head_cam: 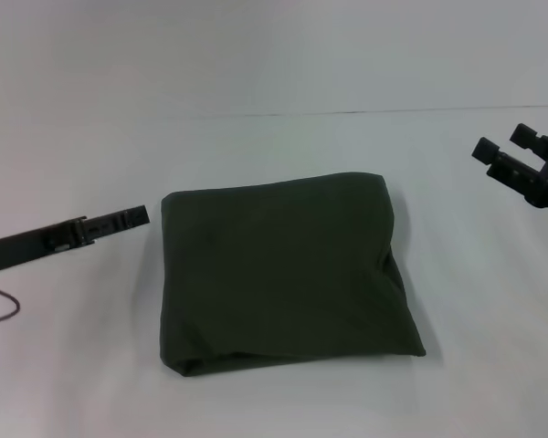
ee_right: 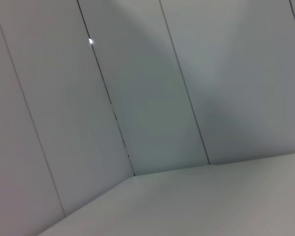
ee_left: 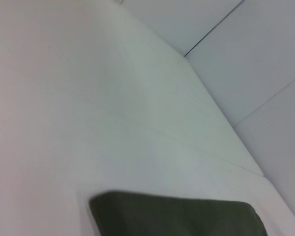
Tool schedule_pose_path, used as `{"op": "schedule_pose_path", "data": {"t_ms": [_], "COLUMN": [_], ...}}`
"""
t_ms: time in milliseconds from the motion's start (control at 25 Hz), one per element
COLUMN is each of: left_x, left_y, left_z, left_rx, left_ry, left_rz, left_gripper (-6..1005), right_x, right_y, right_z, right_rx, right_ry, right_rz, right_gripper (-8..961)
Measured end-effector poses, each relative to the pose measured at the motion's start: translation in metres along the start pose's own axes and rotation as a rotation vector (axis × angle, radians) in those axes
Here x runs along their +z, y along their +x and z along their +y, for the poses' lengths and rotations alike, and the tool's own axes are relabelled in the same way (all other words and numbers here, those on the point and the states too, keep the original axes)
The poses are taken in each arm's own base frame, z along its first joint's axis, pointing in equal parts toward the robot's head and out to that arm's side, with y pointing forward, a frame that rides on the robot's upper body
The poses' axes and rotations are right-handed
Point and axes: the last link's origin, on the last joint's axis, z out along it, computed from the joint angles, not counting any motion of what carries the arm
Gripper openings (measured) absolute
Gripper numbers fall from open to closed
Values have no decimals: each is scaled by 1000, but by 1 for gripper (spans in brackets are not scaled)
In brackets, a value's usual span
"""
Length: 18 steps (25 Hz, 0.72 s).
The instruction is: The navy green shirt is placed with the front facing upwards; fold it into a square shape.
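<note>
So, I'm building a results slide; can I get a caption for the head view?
Navy green shirt folded into a rough square on the white table, left hand beside it, right hand raised clear.

White desk (head_cam: pixel 283 164) is lying flat and plain across the head view. Behind it, a pale panelled wall (ee_right: pixel 152 98) is standing upright, with thin dark vertical seams running down it. Wall and desk are meeting at a corner, seen from the right wrist view. No markings are showing on either surface.
</note>
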Motion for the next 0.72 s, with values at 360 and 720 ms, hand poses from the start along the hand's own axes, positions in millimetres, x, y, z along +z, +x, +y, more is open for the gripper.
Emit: {"op": "schedule_pose_path", "data": {"t_ms": [360, 720], "left_x": [-7, -21], "left_y": [29, 14], "left_z": [10, 51], "left_rx": [403, 690], "left_ry": [-47, -379], "left_rz": [152, 26], "left_gripper": [915, 909], "right_x": [13, 8], "right_y": [0, 12], "right_z": [32, 74], "right_rx": [-144, -216], "right_ry": [-249, -545], "right_rz": [101, 186], "right_gripper": [925, 922]}}
